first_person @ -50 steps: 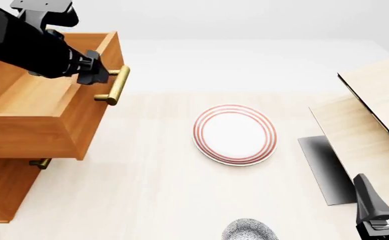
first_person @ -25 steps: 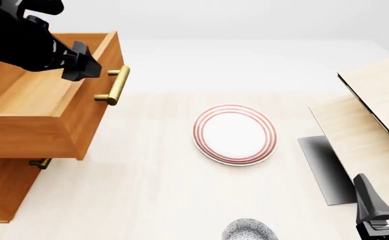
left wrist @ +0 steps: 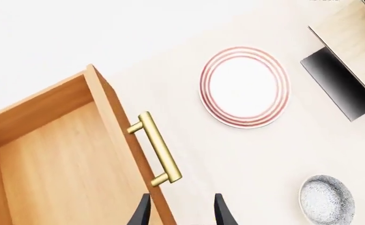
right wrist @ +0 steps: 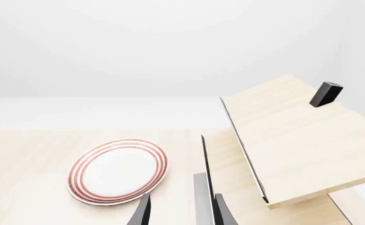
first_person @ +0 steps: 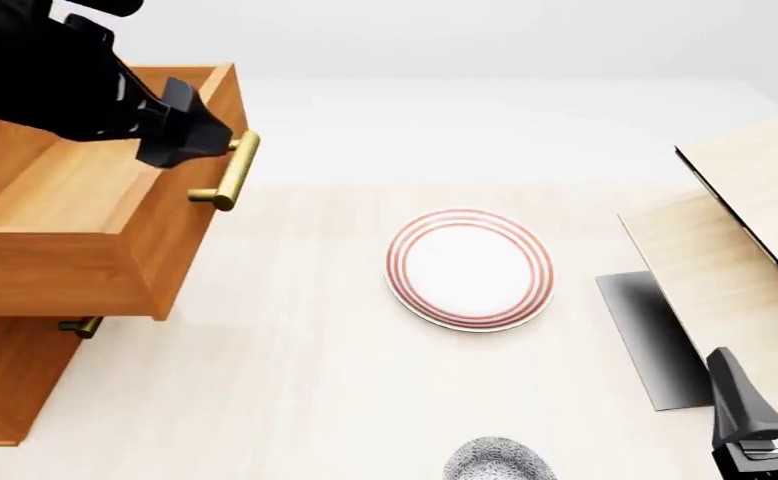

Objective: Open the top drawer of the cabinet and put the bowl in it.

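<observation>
Bowl (first_person: 499, 461): small, speckled grey-blue on white, round, so no long axis to align with. Sits on the worktop (first_person: 309, 400) at its near edge, partly cut off in the front view, not yet moved.

Right claw (first_person: 763, 420): near right corner, the closer arm to the bowl, which lies to its left. Fingers parted, holding nothing.

Top drawer (first_person: 82, 230): pulled out of the cabinet (first_person: 2, 380) at far left, interior bare, brass handle (first_person: 229, 172) facing the ringed plate (first_person: 469, 268).

Left claw (first_person: 209, 135): just above the handle, apart from it, fingers spread, empty; well apart from the bowl.

Judgement: the pickup falls to the right arm.
</observation>
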{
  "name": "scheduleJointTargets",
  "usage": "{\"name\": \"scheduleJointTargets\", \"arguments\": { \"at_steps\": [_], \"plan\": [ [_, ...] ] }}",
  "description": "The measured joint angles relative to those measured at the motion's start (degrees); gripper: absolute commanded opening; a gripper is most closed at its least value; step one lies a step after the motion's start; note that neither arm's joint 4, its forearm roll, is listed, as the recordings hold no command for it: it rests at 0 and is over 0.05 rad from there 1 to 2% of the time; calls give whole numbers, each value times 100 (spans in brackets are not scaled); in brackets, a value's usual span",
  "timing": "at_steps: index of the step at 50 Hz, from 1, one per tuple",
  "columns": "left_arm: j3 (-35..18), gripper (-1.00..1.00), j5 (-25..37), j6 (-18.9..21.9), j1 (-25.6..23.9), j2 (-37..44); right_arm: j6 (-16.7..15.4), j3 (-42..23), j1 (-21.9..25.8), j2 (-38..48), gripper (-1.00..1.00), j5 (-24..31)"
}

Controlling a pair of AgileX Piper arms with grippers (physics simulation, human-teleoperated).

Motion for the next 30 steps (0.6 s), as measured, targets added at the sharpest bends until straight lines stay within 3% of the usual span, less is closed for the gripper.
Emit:
{"name": "scheduleJointTargets", "arguments": {
  "at_steps": [14,30],
  "plan": [
    [207,100,-43,-18,-524,-267,0,0,0,0,100,0],
    [895,100,-426,-208,-1061,-625,0,0,0,0,100,0]
  ]
}}
